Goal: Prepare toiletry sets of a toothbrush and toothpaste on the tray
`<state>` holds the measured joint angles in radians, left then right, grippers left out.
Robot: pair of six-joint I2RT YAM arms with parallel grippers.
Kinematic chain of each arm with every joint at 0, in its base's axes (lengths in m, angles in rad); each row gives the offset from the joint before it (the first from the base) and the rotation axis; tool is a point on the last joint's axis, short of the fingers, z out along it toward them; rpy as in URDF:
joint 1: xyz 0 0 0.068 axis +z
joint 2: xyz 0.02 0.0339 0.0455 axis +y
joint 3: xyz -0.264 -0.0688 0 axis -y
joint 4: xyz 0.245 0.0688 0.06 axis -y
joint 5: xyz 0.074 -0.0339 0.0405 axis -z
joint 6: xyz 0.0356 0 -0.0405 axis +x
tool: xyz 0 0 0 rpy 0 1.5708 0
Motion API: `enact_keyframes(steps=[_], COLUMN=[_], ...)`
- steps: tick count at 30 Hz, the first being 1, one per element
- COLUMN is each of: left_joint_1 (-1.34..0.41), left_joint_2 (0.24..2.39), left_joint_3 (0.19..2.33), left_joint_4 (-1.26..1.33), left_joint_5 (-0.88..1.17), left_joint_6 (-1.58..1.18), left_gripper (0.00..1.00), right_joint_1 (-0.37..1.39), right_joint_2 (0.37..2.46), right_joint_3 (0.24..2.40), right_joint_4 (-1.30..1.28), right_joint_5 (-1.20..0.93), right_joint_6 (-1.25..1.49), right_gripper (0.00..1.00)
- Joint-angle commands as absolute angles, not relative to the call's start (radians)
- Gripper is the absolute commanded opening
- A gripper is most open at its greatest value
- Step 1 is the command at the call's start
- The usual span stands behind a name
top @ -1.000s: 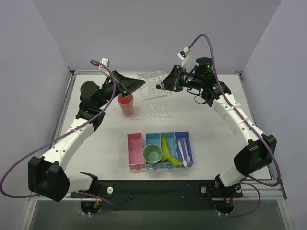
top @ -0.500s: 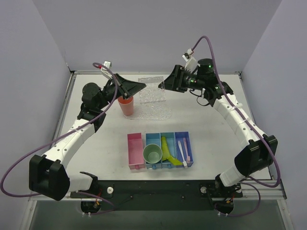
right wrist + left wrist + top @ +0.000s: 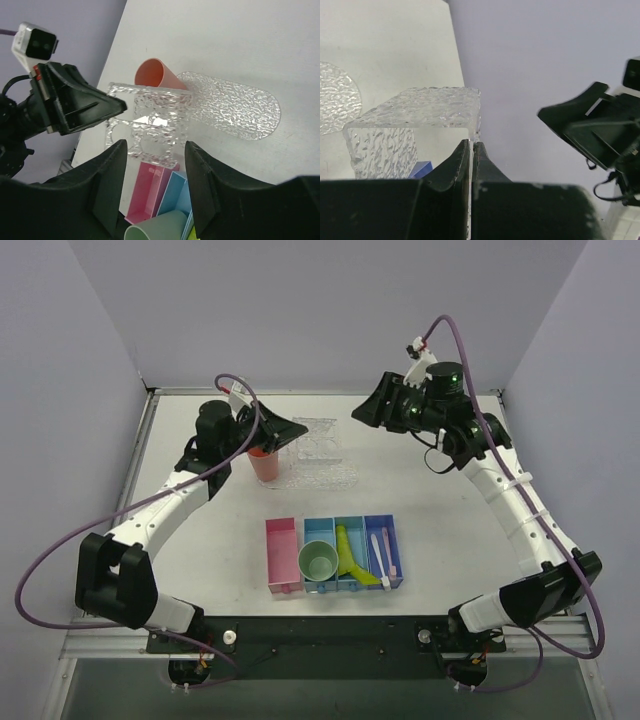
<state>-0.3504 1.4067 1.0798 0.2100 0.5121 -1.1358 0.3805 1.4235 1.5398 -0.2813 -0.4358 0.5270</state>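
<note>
left end effector (image 3: 471,144): clamped on clear slotted rack (image 3: 420,107) edge | tray (image 3: 325,477) — clear bumpy oval, flat on tabletop (image 3: 220,540), 12 o'clock of bins (image 3: 283,552) | yellow-green toothpaste (image 3: 345,550), pink-white toothbrush (image 3: 377,550) — lying in bins | right end effector (image 3: 156,145): jaws apart, empty

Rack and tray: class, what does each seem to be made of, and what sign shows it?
Rack: probably clear rigid plastic with a pebbled, glossy finish. What lies behind shows through it, and a highlight glints on it. Tray: likely the same clear plastic with a bumpy texture. The white table shows through it.
</note>
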Motion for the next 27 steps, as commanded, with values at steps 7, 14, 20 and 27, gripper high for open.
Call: enact_keyframes(steps=[7, 14, 20, 27], left_joint_1=[-0.333, -0.316, -0.308, -0.307], left_joint_2=[1.485, 1.479, 1.488, 1.486], left_joint_3=[1.242, 1.258, 1.262, 1.256], left_joint_4=[0.115, 0.126, 0.156, 0.172], left_joint_5=[0.529, 0.546, 0.569, 0.575], left_joint_6=[-1.077, -1.04, -1.045, -1.049], left_gripper=[0.0, 0.0, 0.0, 0.0], right_joint_1=[0.569, 0.592, 0.595, 0.595], right_joint_2=[1.581, 1.683, 1.732, 1.77], right_joint_3=[1.782, 1.867, 1.914, 1.948], right_joint_4=[-0.442, -0.551, -0.597, -0.606], right_joint_5=[-0.363, -0.319, -0.319, -0.34], right_joint_6=[0.514, 0.519, 0.514, 0.518], right_gripper=[0.34, 0.3, 0.29, 0.29])
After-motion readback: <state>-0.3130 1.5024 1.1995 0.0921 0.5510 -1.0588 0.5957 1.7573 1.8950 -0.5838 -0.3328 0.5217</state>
